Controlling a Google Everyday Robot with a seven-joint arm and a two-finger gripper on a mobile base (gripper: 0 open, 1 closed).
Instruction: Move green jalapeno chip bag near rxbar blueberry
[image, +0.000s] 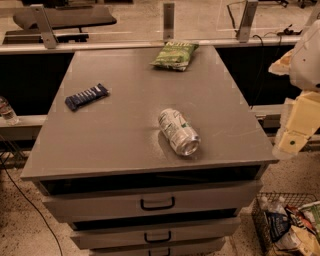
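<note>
Your claw (292, 137) hangs beside the bench (125, 145); it's wide open, not clenched. The chip bag (175, 55) lies well away from it, at the far edge. It's likely light, crinkly and slippery, so pinch an end seam.

We see the gripper (294, 136) cut off by the right edge; below it, the wire basket (259, 217) runs past the corner.

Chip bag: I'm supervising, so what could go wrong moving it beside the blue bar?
The green jalapeno chip bag lies at the far edge of the tabletop; a clumsy grasp might push it off. The soda can lies on its side, so the hand, off the tabletop's right side, could brush it and set it rolling. The rxbar blueberry near the left edge might get nudged off.
</note>
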